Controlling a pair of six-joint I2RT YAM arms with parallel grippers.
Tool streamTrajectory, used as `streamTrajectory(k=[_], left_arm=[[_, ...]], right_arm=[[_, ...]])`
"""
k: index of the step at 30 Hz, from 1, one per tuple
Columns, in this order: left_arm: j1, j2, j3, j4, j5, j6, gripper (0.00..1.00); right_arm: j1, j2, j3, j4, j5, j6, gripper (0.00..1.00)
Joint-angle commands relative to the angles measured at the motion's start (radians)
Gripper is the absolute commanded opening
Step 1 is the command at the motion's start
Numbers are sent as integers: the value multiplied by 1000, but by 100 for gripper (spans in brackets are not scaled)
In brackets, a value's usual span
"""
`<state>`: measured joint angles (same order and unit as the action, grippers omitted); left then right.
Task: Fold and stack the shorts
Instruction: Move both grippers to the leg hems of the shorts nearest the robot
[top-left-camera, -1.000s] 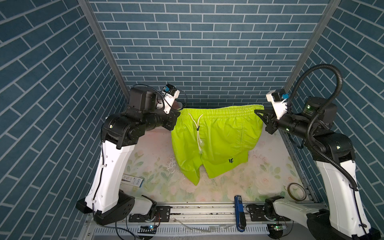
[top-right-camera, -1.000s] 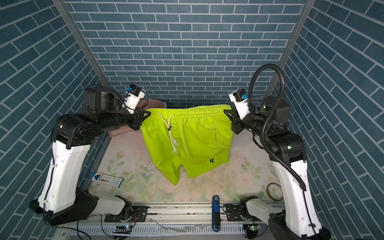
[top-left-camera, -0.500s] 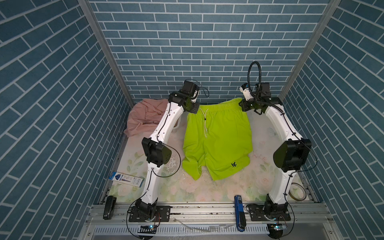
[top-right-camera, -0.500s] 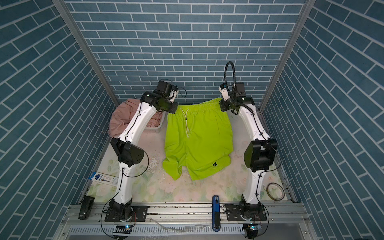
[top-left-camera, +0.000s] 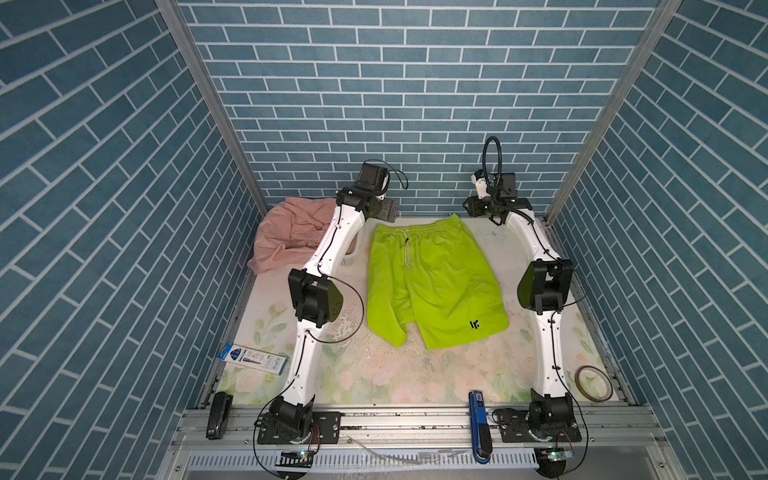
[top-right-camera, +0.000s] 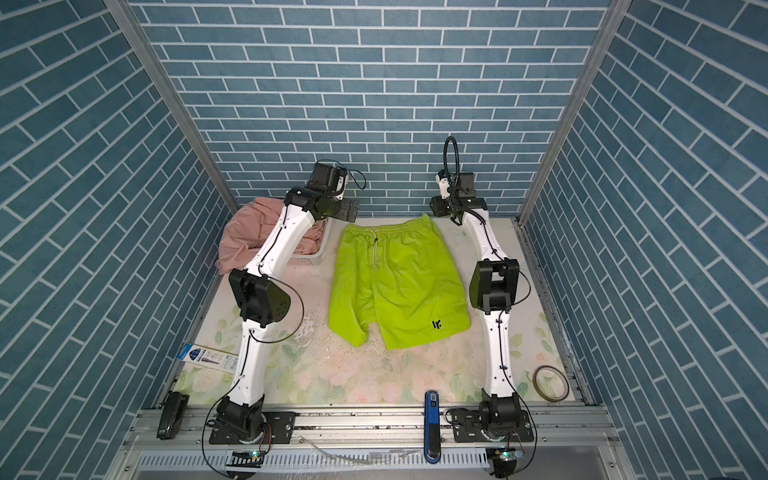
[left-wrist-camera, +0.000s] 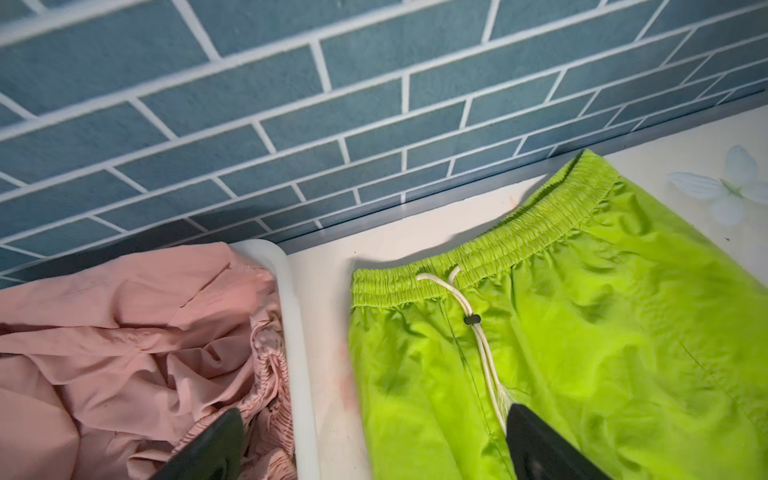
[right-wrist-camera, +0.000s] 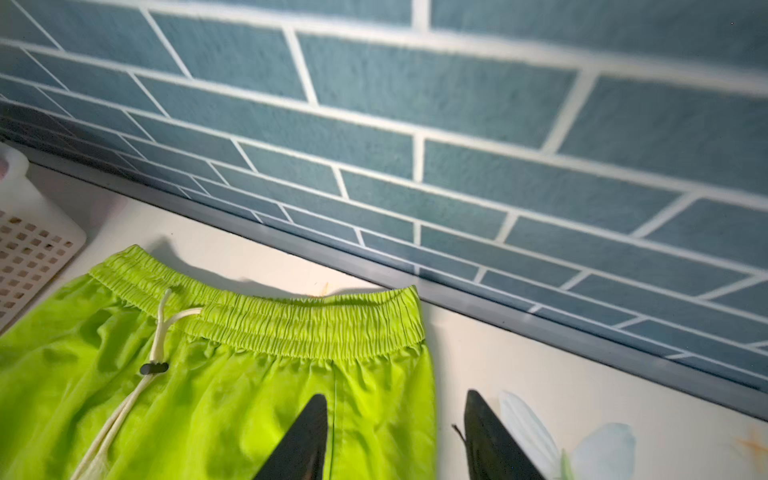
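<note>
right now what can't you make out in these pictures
- Dusty salmon-pink shorts: left arm crosses them in both top views; left wrist view crops them.
- White perforated plastic basket: mostly covered by pink fabric.
- Small black logo on neon lime-green shorts: too small to read.
</note>
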<state>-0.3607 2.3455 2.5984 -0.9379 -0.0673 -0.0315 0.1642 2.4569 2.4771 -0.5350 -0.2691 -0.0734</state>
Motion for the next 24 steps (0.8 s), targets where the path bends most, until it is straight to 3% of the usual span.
streamTrajectory(k=[1,4,8,11,17,24], left_arm=[[-11,-138,-49,-119,65,-51,100],[-66,-356,-413,-86,126,-80,100],[-172,-667,-950,118,195,-135,100],[-224,-799,-1212,218,228,-222,99],[-375,-850,-1461,322,166,-295,93],[-417,-825,-1577,453,184,-352,90]], right_arm=[[-2,-233,-91,-152,50,54,54],[-2,-505,-471,-176,128,97,54],[-2,-896,-1075,-48,165,206,58],[1,-1072,-1341,-60,170,294,58],[97,-1227,-1657,-67,173,394,57],[215,-1122,-1713,-67,260,415,56]])
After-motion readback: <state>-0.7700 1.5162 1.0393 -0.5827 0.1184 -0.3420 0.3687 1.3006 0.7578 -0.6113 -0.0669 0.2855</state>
